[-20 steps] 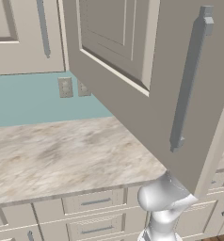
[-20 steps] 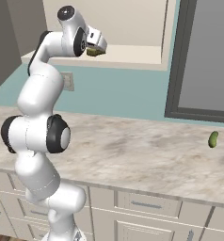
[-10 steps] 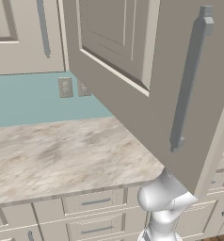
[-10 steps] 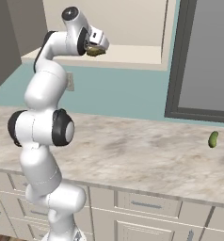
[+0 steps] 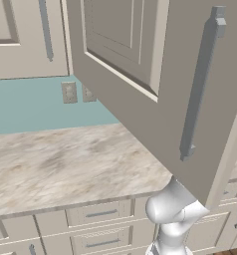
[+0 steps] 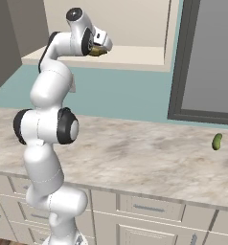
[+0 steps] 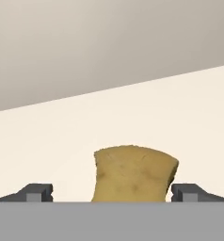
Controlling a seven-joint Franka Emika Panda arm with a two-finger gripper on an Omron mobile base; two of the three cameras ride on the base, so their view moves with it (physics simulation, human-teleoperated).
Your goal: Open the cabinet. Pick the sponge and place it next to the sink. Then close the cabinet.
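Note:
The cabinet door [image 5: 140,74] stands swung wide open, its long grey bar handle [image 5: 202,84] close to the left base camera. In the right base view the open cabinet's pale shelf [image 6: 135,55] lies at the top. My gripper [image 6: 100,48] reaches onto that shelf, and the yellow-tan sponge [image 6: 97,51] sits at its tip. The hand view has the sponge [image 7: 135,174] resting on the shelf between the two dark fingertips [image 7: 38,192]. My gripper [image 7: 112,190] is open, with a gap on the sponge's left side. The sink is out of view.
A marbled counter [image 6: 135,158] runs below the cabinet, with a small green pickle-like thing [image 6: 216,141] at its right. A dark-framed grey panel [image 6: 211,57] stands right of the cabinet. Beige drawers [image 5: 100,214] line the counter front. Wall outlets [image 5: 69,92] sit on the teal backsplash.
The arm's lower links have swung to the right while the hand stayed at the shelf by the sponge. The open door has not moved.

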